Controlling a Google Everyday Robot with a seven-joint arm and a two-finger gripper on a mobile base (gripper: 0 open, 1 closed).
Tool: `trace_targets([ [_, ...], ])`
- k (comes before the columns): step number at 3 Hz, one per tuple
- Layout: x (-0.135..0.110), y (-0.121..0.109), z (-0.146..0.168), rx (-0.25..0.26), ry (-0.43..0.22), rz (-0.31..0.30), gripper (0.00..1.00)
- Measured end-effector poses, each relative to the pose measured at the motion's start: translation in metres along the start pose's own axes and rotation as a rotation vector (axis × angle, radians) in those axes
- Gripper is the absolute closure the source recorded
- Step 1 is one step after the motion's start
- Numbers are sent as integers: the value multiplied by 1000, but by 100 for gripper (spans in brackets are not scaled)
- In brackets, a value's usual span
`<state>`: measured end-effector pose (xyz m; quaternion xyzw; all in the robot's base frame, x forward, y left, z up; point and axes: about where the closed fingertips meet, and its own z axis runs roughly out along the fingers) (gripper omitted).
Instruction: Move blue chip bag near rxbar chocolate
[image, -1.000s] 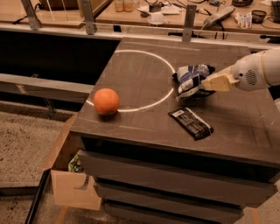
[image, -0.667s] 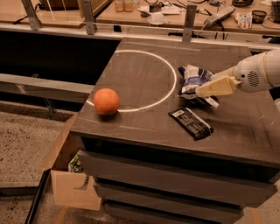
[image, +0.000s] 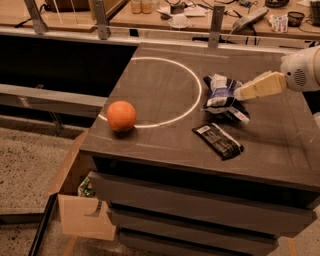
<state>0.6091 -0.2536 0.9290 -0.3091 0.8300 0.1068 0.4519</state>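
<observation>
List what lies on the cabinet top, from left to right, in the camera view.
Orange → blue chip bag → gripper, at the bag's right side. The rxbar chocolate lies nearer the camera than the bag and overlaps it sideways, so it is left out.

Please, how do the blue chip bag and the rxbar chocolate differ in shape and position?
The blue chip bag is puffy and crumpled, blue with white; the rxbar chocolate is flat, slim and black. The bag lies farther back, with the gripper at its right edge; the bar lies nearer the front, untouched. Both rest on the table.
</observation>
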Motion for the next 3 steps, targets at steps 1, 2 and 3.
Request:
trace_targets([
  [1, -15, -70, -20, 250, -53, -56, 0],
  [2, -19, -111, -39, 447, -62, -73, 0],
  [3, -21, -121, -46, 484, -79, -71, 0],
])
